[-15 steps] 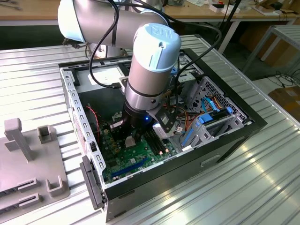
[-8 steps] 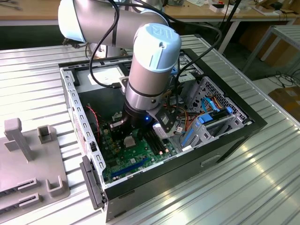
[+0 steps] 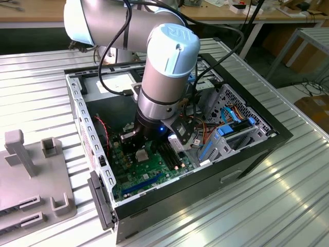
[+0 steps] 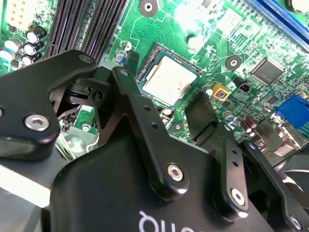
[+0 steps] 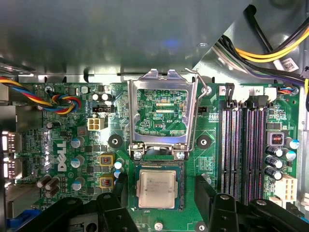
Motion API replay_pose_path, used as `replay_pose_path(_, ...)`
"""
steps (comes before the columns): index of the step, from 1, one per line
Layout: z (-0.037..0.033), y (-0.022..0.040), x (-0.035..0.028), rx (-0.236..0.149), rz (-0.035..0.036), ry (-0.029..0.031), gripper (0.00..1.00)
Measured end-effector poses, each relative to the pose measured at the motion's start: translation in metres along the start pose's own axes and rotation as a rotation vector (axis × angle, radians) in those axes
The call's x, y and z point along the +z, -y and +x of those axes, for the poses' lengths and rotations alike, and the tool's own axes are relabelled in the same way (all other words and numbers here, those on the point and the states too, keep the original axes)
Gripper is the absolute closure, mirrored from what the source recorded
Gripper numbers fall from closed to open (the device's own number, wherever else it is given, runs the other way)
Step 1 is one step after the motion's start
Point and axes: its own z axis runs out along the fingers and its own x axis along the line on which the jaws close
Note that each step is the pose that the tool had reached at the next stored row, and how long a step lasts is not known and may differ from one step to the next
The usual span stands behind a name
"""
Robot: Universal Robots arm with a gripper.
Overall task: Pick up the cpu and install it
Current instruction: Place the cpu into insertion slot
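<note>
I saw the cpu lying flat in its socket on the green motherboard, beside the raised metal retention frame. The gripper hung over it, jaws spread, one finger at each side, gripping nothing. The arm reached into the computer case.

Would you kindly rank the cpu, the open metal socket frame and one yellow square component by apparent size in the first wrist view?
1. open metal socket frame: largest, though it may stand nearer the camera.
2. cpu: clearly smaller.
3. yellow square component: smallest.
</note>
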Motion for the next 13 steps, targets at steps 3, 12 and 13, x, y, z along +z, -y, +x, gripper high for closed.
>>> replay_pose_path(3, -0.0001, 0.0000, -0.0013, 0.000, 0.0001, -0.0001, 0.34)
replay_pose_path(12, -0.0001, 0.0000, -0.0041, 0.000, -0.0001, 0.0000, 0.34)
replay_pose_path(13, -0.0001, 0.0000, -0.0041, 0.000, 0.0000, 0.0000, 0.34)
